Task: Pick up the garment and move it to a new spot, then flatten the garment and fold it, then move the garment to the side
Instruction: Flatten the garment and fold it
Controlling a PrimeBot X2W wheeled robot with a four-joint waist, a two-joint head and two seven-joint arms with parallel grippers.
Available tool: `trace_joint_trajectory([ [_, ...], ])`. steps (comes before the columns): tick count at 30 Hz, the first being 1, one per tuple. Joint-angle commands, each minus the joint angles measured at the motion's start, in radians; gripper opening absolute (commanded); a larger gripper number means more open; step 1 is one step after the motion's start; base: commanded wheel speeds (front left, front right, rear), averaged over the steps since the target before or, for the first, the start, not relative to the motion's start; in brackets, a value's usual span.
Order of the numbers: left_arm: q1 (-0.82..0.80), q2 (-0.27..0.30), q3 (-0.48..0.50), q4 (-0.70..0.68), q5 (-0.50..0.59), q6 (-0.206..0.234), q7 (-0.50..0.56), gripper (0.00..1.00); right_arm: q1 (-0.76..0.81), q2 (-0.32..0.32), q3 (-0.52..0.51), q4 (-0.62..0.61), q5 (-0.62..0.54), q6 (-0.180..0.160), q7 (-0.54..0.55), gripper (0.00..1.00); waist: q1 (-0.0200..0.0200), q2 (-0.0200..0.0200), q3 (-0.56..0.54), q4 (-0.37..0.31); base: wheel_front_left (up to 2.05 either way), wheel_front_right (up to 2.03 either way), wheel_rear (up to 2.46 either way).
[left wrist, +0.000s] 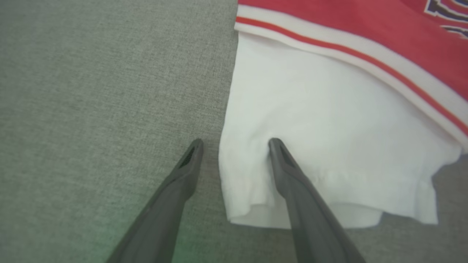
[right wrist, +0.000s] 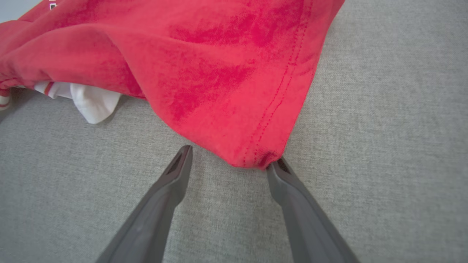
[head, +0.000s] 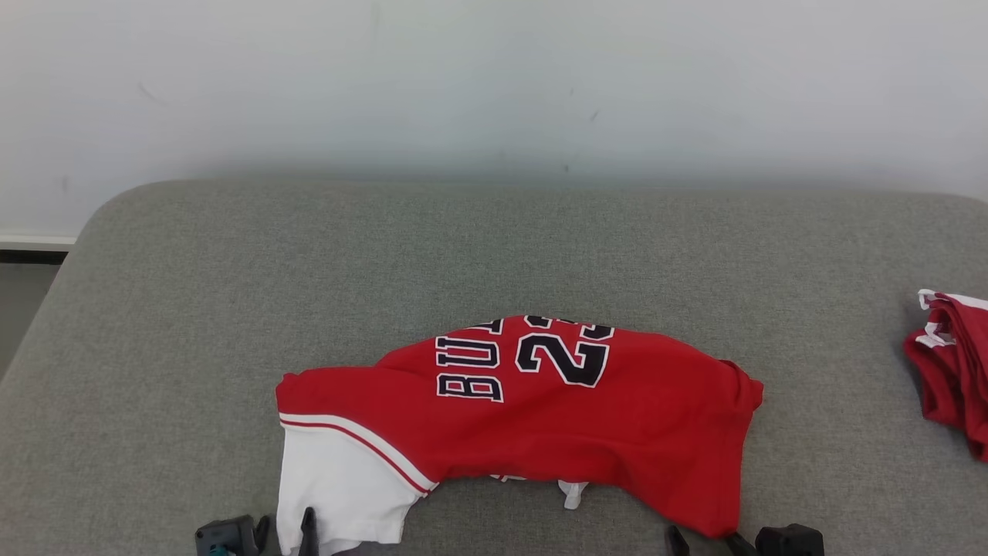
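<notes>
head view: the garment [head: 540, 417] is lying rumpled on the near middle of the grey upholstered surface [head: 193, 309]. it is red, with a white panel at its left end. another red pile [head: 949, 363] is sitting well off the garment's right end. my left pincer [head: 285, 533] is hovering at the garment's near-left corner, and my right pincer [head: 706, 544] at its near-right corner.

left wrist view: my left pincer [left wrist: 236, 144] is standing wide apart, gripping nothing. it is straddling the outer edge of the white panel [left wrist: 321, 128], one finger over cloth and one over bare upholstery.

right wrist view: my right pincer [right wrist: 232, 155] is also gaping apart and empty. the stitched hem corner [right wrist: 261, 159] is sitting right at one fingertip; i cannot tell if it is touching.

i am judging the cloth light, soft and floppy, likely to sag and bunch, so i am favouring a pinch on both near corners through the hem.
</notes>
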Motion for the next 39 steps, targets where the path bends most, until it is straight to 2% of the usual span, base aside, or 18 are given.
trace_joint_trajectory([
  [1, 0.031, -0.001, -0.009, 0.048, -0.007, -0.006, 0.032, 0.80, -0.002, 0.001, 0.003, 0.010, 0.006, -0.003, -0.009, 1.00, 0.0000, 0.0001, -0.003, 0.000, 0.00, 0.00, 0.00],
  [2, 0.031, -0.001, -0.009, 0.048, -0.007, -0.006, 0.032, 0.80, -0.002, 0.001, 0.003, 0.010, 0.006, -0.003, -0.009, 1.00, 0.0000, 0.0001, -0.003, 0.000, 0.00, 0.00, 0.00],
  [5, 0.057, -0.006, -0.026, 0.077, -0.018, -0.018, 0.051, 0.52, 0.005, 0.003, -0.002, 0.023, 0.006, -0.003, -0.019, 1.00, 0.0000, 0.0001, -0.010, -0.005, 0.00, 0.00, 0.00],
  [8, 0.071, -0.009, -0.033, 0.089, -0.030, -0.027, 0.056, 0.36, 0.008, 0.004, -0.006, 0.020, 0.002, -0.003, -0.027, 1.00, 0.0000, 0.0001, -0.010, -0.007, 0.00, 0.00, 0.00],
  [10, 0.070, -0.010, -0.039, 0.093, -0.034, -0.030, 0.058, 0.00, 0.006, 0.003, -0.007, 0.017, -0.001, -0.003, -0.030, 1.00, 0.0000, 0.0001, -0.009, -0.008, 0.00, 0.00, 0.00],
  [11, 0.068, -0.010, -0.042, 0.096, -0.037, -0.032, 0.060, 0.00, 0.002, 0.000, -0.006, 0.013, -0.003, -0.003, -0.039, 1.00, 0.0000, 0.0001, -0.008, -0.008, 0.00, 0.00, 0.00],
  [12, 0.064, -0.010, -0.045, 0.098, -0.039, -0.034, 0.060, 0.00, -0.002, 0.000, -0.006, 0.013, -0.001, -0.003, -0.042, 0.82, 0.0000, 0.0001, -0.008, -0.008, 0.00, 0.00, 0.00],
  [13, 0.059, -0.011, -0.048, 0.099, -0.041, -0.036, 0.060, 0.00, -0.005, 0.000, -0.004, 0.015, 0.000, -0.003, -0.043, 0.42, 0.0000, 0.0001, -0.007, -0.009, 0.00, 0.00, 0.00],
  [14, 0.055, -0.011, -0.051, 0.100, -0.044, -0.039, 0.059, 0.00, -0.010, 0.000, -0.001, 0.017, -0.001, -0.003, -0.042, 0.08, 0.0000, 0.0001, -0.007, -0.010, 0.00, 0.00, 0.00],
  [15, 0.051, -0.012, -0.055, 0.100, -0.046, -0.039, 0.059, 0.00, -0.015, 0.001, 0.004, 0.016, -0.001, -0.003, -0.042, 0.00, 0.0000, 0.0001, -0.008, -0.011, 0.00, 0.00, 0.00],
  [20, 0.050, -0.013, -0.047, 0.110, -0.094, -0.046, 0.074, 0.00, -0.020, -0.006, 0.011, 0.006, 0.021, -0.003, -0.040, 0.00, 0.0000, 0.0001, -0.015, -0.013, 0.00, 0.00, 0.00],
  [24, 0.033, -0.005, 0.009, 0.051, -0.269, -0.063, 0.083, 0.00, -0.013, -0.014, 0.011, -0.046, 0.071, -0.003, -0.035, 0.00, 0.0000, 0.0001, -0.016, -0.015, 0.00, 0.00, 0.00],
  [29, -0.017, -0.002, -0.037, -0.220, -0.546, -0.067, 0.132, 0.00, -0.053, -0.028, -0.028, -0.195, 0.178, -0.003, -0.037, 0.00, 0.0000, 0.0001, 0.003, -0.022, 0.00, 0.00, 0.00],
  [31, -0.043, 0.017, -0.037, -0.317, -0.612, -0.067, 0.176, 0.00, -0.091, -0.034, -0.044, -0.255, 0.233, -0.003, -0.011, 0.00, 0.0000, 0.0001, 0.019, -0.032, 0.00, 0.00, 0.00],
  [36, -0.177, 0.057, -0.012, -0.490, -0.715, -0.064, 0.299, 0.00, -0.274, -0.087, -0.010, -0.350, 0.318, -0.003, 0.101, 0.00, 0.0000, 0.0001, 0.099, -0.079, 0.00, 0.00, 0.00],
  [39, -0.309, 0.078, 0.006, -0.560, -0.736, -0.033, 0.349, 0.00, -0.427, -0.121, 0.047, -0.378, 0.368, -0.002, 0.163, 0.00, 0.0000, 0.0001, 0.177, -0.106, 0.00, 0.00, 0.00],
])
